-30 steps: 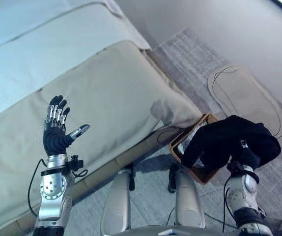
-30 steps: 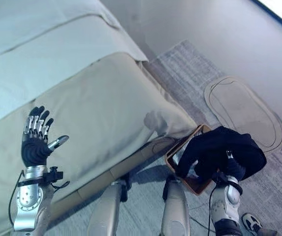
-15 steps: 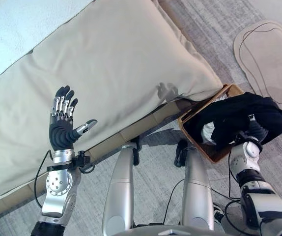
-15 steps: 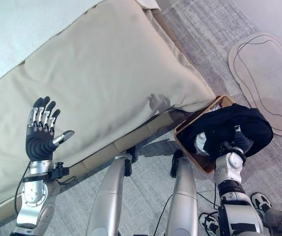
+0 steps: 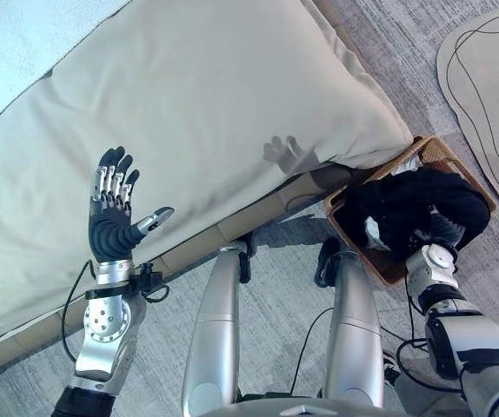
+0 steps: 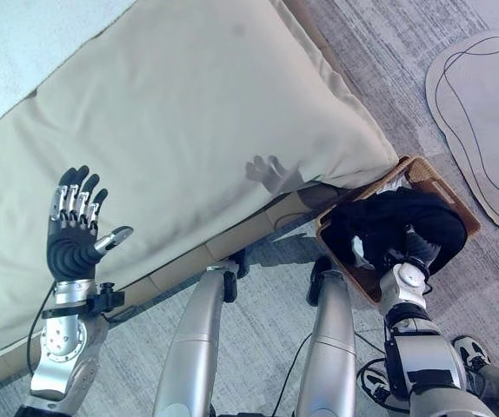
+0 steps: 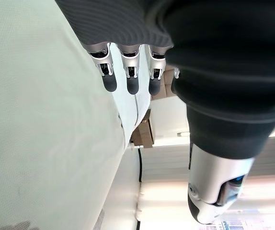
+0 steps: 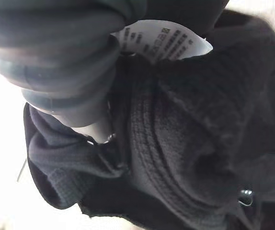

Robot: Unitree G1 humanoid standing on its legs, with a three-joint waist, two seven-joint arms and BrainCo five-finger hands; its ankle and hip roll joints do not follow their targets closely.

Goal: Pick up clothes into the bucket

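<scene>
A black knit garment (image 5: pixel 406 204) lies bunched in the brown wicker basket (image 5: pixel 445 155) on the floor beside the bed's corner. My right hand (image 5: pixel 445 228) reaches down into the basket and is buried in that cloth. In the right wrist view the black garment (image 8: pixel 185 143) wraps round the hand, and a white care label (image 8: pixel 161 40) shows. My left hand (image 5: pixel 110 226) is raised over the bed's edge, open, its fingers (image 7: pixel 128 79) straight, and it holds nothing.
A bed with a beige duvet (image 5: pixel 215 113) takes up the upper left, its wooden frame (image 5: pixel 258 219) running along the floor. A grey rug (image 5: pixel 276 287) lies underfoot, and an oval beige mat (image 5: pixel 493 78) lies at the far right.
The camera has tilted down. My right hand has lowered the black garment from above the basket's rim down into the basket. My left hand stays raised and open.
</scene>
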